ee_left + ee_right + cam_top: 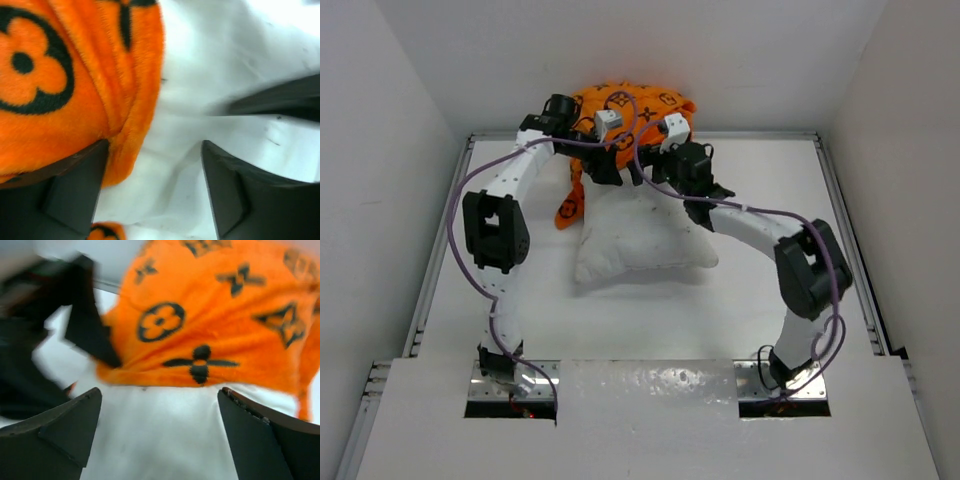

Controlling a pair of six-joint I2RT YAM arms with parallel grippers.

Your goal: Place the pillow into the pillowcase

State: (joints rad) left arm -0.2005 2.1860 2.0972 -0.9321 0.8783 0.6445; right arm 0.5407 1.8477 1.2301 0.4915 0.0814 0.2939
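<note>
A flat white table, framed by thin metal rails along its left, right and far edges, carries a plump white rectangular stuffed fabric pillow lying roughly in the middle. A bright orange fleecy pillowcase printed with dark flower and star motifs sits bunched over the pillow's far end, close to the table's far edge. One orange flap of it trails down onto the tabletop just left of the pillow.
</note>
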